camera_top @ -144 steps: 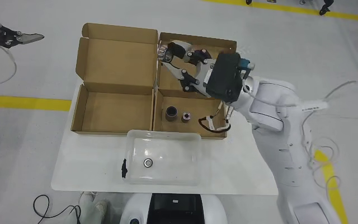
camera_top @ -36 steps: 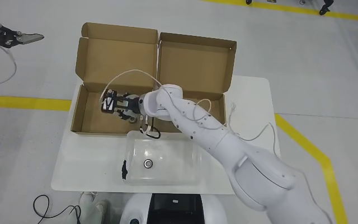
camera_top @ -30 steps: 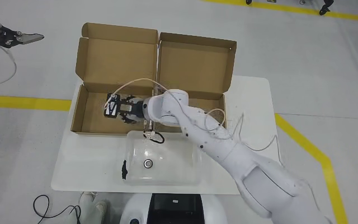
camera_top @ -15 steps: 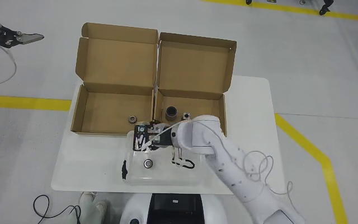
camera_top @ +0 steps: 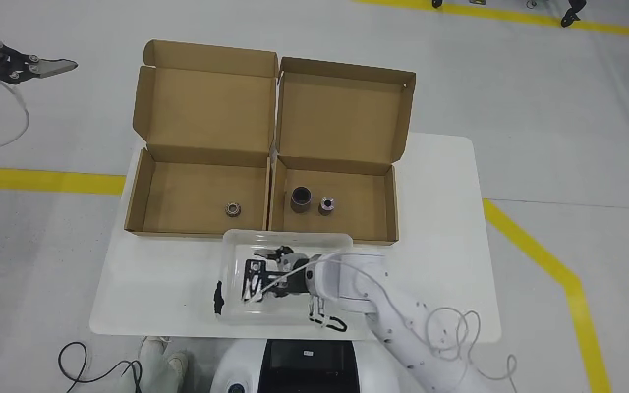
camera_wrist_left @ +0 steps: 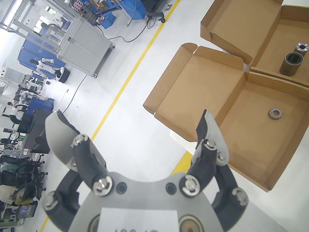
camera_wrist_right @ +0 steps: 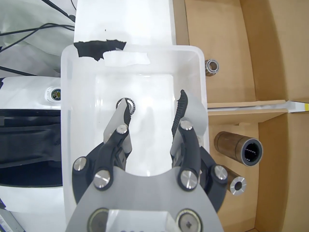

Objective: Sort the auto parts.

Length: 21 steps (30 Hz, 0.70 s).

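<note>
Right gripper [camera_wrist_right: 153, 102]: hanging above the clear tub [camera_wrist_right: 130, 47], fingers spread apart and holding nothing.

Metal ring [camera_wrist_right: 132, 106]: lying flat on the tub floor with its hole facing up. Being round, it is offering no long axis to line up with. One fingertip [camera_wrist_right: 124, 105] is sitting over its edge and partly hiding it, so the ring is lying off the middle of the gap, toward the finger farther from the boxes. Judgement: the gripper is needing a small shift away from the boxes to bring the ring between both fingers before closing. This arm is by far the nearer one.

Black tape [camera_wrist_right: 96, 48]: sticking to the tub's rim.

Left box [camera_top: 182, 196]: holding a second ring [camera_top: 233, 207], also lying flat, near the wall shared with the right box.

Right box [camera_top: 359, 206]: holding a dark tube [camera_wrist_right: 237, 149] and a small silver sleeve [camera_wrist_right: 237, 184], side by side.

Table [camera_top: 432, 285]: carrying the tub and both boxes.

Left gripper [camera_wrist_left: 131, 121]: hanging open and empty over the floor, well apart from the tub.
</note>
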{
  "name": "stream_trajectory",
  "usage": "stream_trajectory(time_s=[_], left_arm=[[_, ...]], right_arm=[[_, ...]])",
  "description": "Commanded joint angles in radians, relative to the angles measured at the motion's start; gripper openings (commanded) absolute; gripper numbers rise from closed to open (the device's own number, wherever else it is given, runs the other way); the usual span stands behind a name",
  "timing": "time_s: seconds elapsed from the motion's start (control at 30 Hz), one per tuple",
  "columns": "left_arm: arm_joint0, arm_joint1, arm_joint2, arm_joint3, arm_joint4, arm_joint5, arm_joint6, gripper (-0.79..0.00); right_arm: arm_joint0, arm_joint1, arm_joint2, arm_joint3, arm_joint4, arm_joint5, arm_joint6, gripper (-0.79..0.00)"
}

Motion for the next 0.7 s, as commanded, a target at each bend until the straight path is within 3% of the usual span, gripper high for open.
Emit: stream_trajectory(time_s=[0.0, 0.67], left_arm=[[0.0, 0.0, 0.0, 0.0, 0.0, 0.0, 0.0, 0.0], [0.0, 0.0, 0.0, 0.0, 0.0, 0.0, 0.0, 0.0]], right_arm=[[0.0, 0.0, -0.016, 0.011, -0.012, 0.007, 0.002, -0.44], [0.083, -0.031, -0.186, 0.156, -0.023, 0.092, 0.092, -0.44]])
